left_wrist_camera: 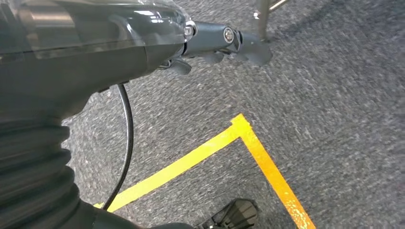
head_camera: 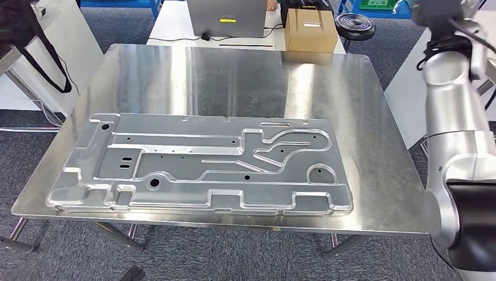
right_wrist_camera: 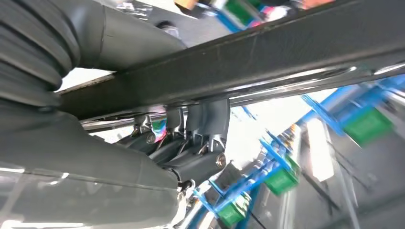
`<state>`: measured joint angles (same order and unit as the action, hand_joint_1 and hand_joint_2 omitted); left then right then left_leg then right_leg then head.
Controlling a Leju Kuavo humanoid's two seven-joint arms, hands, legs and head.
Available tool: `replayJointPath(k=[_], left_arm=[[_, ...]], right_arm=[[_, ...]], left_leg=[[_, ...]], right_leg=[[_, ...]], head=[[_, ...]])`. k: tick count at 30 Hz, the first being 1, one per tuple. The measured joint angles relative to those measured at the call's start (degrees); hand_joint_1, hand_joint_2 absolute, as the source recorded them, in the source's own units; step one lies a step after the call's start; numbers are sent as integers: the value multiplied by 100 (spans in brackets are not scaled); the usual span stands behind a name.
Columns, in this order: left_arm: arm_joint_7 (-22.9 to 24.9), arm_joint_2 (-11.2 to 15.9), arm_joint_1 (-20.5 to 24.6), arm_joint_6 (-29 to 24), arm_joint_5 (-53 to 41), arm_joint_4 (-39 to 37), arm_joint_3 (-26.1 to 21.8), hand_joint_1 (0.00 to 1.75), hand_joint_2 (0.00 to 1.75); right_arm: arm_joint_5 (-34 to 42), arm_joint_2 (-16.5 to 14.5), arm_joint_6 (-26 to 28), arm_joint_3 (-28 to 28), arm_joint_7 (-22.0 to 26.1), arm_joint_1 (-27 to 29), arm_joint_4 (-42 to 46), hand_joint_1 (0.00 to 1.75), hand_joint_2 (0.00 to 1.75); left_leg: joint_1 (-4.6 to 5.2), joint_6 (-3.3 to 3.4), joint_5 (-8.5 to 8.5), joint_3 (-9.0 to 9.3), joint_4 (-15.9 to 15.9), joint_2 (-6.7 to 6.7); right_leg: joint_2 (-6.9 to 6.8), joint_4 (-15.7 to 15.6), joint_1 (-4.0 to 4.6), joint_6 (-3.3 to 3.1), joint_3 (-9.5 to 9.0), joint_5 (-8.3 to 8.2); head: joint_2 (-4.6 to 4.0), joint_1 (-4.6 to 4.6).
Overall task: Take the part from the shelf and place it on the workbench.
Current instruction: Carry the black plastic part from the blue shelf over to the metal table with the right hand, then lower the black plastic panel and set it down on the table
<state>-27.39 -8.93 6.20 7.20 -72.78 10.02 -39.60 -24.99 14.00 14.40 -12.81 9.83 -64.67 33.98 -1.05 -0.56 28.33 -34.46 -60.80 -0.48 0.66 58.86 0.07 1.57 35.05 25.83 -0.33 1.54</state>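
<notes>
Steel workbench (head_camera: 351,117) on grey carpet (left_wrist_camera: 334,119); right hand (right_wrist_camera: 191,138) grips a dark bar (right_wrist_camera: 267,57).

The right arm (head_camera: 453,105) rises along the right edge of the head view, its silver segments stacked one above another and its dark wrist section reaching the top of the picture, so the arm is lifted high. In the right wrist view the right hand (right_wrist_camera: 191,138) has its dark fingers (right_wrist_camera: 210,119) hooked over the edge of a long dark bar, gripping it, with the grey ribbed cover behind. In the left wrist view the left hand (left_wrist_camera: 219,45) hangs low, pointing toward the floor, its fingers (left_wrist_camera: 239,40) stretched out nearly straight and close together, holding nothing.
</notes>
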Motion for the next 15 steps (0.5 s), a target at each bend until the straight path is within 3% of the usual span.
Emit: replayJointPath(k=[6,15], left_arm=[[-4,-3,113,218,-111,3,149,0,175],[154,-3,198,404,-201,16,327,0,175]], right_arm=[[-382,-549,257,-482,-43,177,-759,175,175],[-664,-1540,261,-884,6,604,-1175,175,175]], left_leg=[[-10,-13,-9,2,14,-3],[-21,-15,-9,-4,17,-4]], right_leg=[[-1,2,10,-5,5,3],[0,5,21,-17,12,11]], head=[[0,0],[0,1]])
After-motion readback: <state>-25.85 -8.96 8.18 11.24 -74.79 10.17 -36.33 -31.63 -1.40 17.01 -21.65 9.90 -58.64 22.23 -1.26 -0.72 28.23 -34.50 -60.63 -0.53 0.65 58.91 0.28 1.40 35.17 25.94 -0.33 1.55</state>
